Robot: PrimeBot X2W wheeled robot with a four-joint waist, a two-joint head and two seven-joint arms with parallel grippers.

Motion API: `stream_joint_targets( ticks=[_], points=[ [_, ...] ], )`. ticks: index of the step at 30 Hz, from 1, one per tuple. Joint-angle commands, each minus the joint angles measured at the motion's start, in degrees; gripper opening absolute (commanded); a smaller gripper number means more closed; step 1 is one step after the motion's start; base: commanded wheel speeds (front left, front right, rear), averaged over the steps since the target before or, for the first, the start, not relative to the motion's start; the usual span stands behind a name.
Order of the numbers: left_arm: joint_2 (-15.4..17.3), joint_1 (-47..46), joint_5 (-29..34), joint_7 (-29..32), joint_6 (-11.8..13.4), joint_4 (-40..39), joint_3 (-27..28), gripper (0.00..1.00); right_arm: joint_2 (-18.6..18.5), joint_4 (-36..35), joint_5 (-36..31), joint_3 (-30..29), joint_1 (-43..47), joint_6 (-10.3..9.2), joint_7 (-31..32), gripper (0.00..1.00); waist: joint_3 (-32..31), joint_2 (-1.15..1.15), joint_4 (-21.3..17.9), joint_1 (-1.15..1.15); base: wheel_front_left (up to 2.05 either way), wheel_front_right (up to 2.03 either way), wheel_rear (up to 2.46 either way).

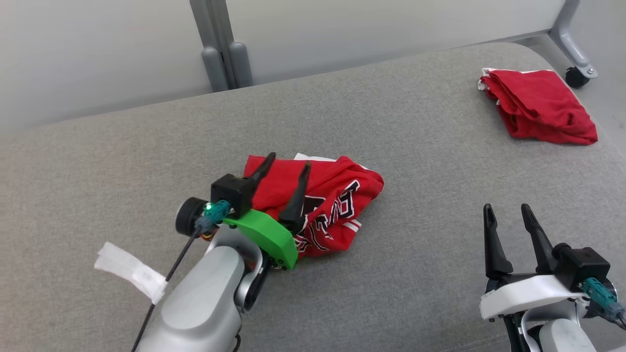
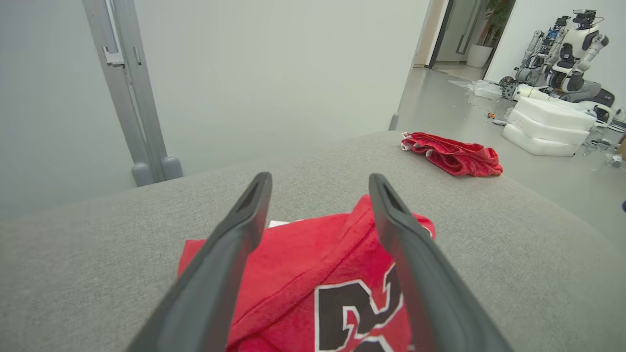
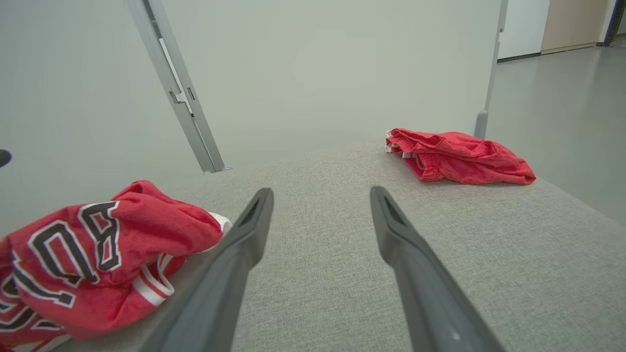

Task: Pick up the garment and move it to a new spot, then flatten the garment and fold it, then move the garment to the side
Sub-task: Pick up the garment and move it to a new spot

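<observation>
Left gripper (image 1: 287,162) jaws spread wide, nothing pinched between them; green wrist bracket sits at roughly 7 o'clock of the garment (image 1: 337,195) in the head view; both fingers overlap the garment's 9 o'clock half, tips pointing toward 12-1 o'clock; can't tell if the fingers touch the cloth or sit just over it; left wrist view shows the left gripper (image 2: 320,180) with its fingers apart and the garment (image 2: 303,264) under and between them, running off toward 6 o'clock, black-and-white lettering showing at about 5 o'clock; garment is a red jersey, crumpled in a heap near the centre of the grey padded surface (image 1: 391,122), white trim peeking out at its 12 o'clock edge and its 5 o'clock edge; right gripper (image 1: 506,209) also spread, holding nothing, well apart from the garment at its 4 o'clock, fingers pointing to 12; right wrist view puts the garment (image 3: 98,254) at 8 o'clock of the right gripper (image 3: 322,192), bare padding between its fingers; second red cloth (image 1: 538,105) lies folded at 1-2 o'clock of the garment, near the far corner of the surface, well apart from both grippers; white tag (image 1: 129,271) on the left arm's cable at 8 o'clock.
</observation>
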Motion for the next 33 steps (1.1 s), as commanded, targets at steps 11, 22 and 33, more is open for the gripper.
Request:
stream_joint_targets(
  ticks=[11, 22, 33],
  points=[
    [7.7, 10.3, 4.6, -0.5, 4.0, -11.7, 12.5, 1.00, -0.6, -0.4, -0.5, -0.1, 2.2, -0.11, -0.2, 1.00, -3.9, 0.00, 6.1, 0.00, 0.00, 0.00, 0.00],
    [11.1, 23.1, 8.8, -0.4, 3.7, -21.2, 25.2, 1.00, -0.9, -0.8, -0.4, 0.4, 3.3, -0.11, -0.2, 1.00, -4.6, 0.00, 8.2, 0.00, 0.00, 0.00, 0.00],
    [7.6, 32.6, 11.5, -0.4, 1.3, -25.2, 32.5, 1.00, -1.2, -0.5, -0.2, 1.3, 4.1, -0.11, -0.2, 1.00, -4.7, 0.00, 9.2, 0.00, 0.00, 0.00, 0.00]
  ],
)
